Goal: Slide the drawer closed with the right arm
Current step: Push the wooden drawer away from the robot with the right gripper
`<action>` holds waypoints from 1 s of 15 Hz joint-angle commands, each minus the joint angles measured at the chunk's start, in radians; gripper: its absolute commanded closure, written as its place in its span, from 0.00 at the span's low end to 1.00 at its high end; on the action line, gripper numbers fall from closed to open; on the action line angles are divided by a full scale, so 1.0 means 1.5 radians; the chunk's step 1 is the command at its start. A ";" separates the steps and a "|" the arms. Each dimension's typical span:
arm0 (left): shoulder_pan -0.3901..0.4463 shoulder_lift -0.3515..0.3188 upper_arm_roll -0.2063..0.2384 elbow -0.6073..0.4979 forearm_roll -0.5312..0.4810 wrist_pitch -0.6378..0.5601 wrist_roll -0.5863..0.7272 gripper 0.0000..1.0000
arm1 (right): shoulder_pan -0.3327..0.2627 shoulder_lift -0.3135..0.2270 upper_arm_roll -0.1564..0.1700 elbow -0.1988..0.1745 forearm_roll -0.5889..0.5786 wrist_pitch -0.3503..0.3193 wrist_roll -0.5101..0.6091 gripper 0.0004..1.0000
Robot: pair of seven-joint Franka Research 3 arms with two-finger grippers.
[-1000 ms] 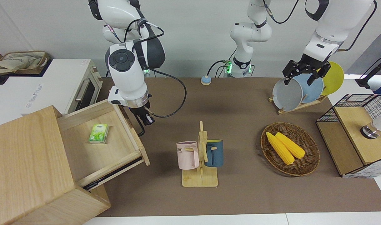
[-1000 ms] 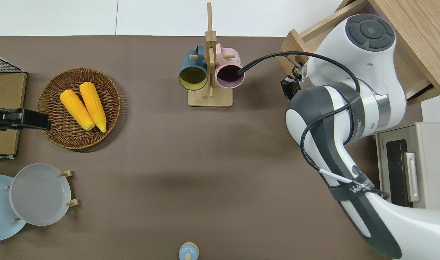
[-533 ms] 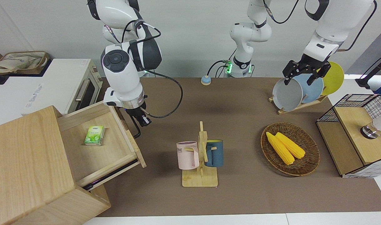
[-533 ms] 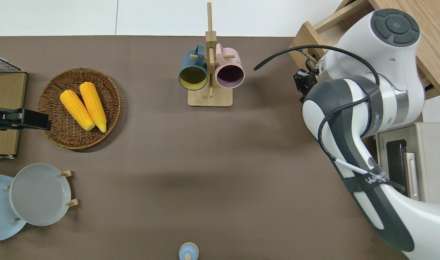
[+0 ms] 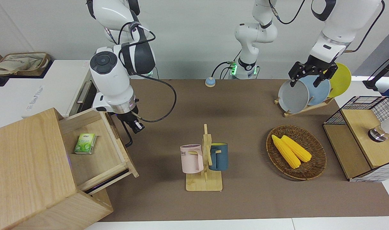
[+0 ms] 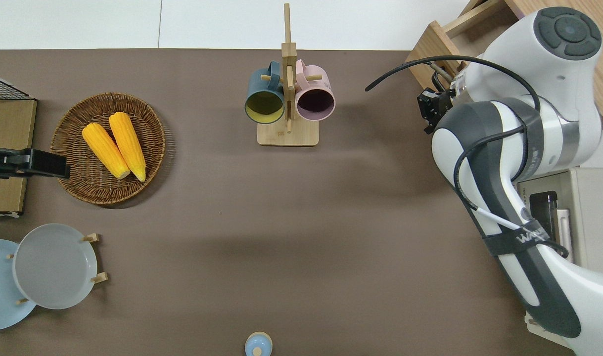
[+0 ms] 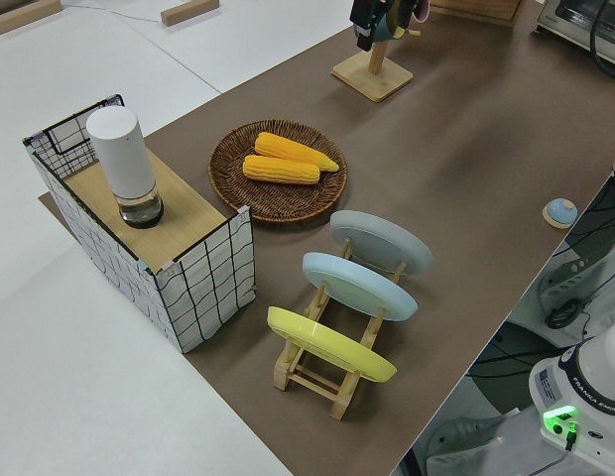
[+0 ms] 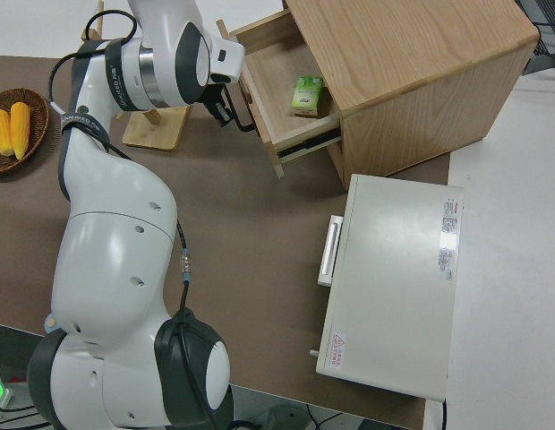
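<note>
The brown matte worktop (image 5: 245, 198) carries everything here. At my right arm's end stands the large pale wood cabinet (image 5: 25, 166), grain running along its flat top, and from it the wide shallow light-wood drawer (image 5: 98, 153) juts partly open, its black metal bar handle (image 5: 128, 135) on the front panel. Inside the drawer lies one small green carton (image 5: 85, 143); the overhead view hides it under my white right arm (image 6: 504, 148), while the front and right side views show it plainly.

My right pincer (image 5: 134, 124) sits at the drawer's handle, on the drawer front; whether its fingers are apart or together I cannot tell. My left arm is parked, and its left pincer (image 5: 310, 74) is wide open.

A round woven wicker basket (image 5: 315, 166) holds two yellow corn cobs (image 5: 290, 150). The slatted wooden rack (image 7: 332, 372) holds three plates on edge: grey, pale blue and yellow; only the left side view shows all three apart. A wooden peg stand (image 5: 204, 179) carries a pink mug (image 5: 191, 158) and a dark blue mug (image 5: 219, 156).
</note>
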 commanded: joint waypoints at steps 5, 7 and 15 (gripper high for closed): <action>-0.011 0.008 0.011 0.013 0.009 0.000 0.004 0.00 | -0.018 0.002 -0.028 -0.002 0.003 0.038 -0.052 1.00; -0.011 0.008 0.011 0.013 0.010 0.000 0.004 0.00 | -0.022 0.002 -0.040 -0.002 0.005 0.038 -0.093 1.00; -0.011 0.008 0.011 0.013 0.010 0.000 0.004 0.00 | -0.052 0.002 -0.043 0.000 0.010 0.040 -0.156 1.00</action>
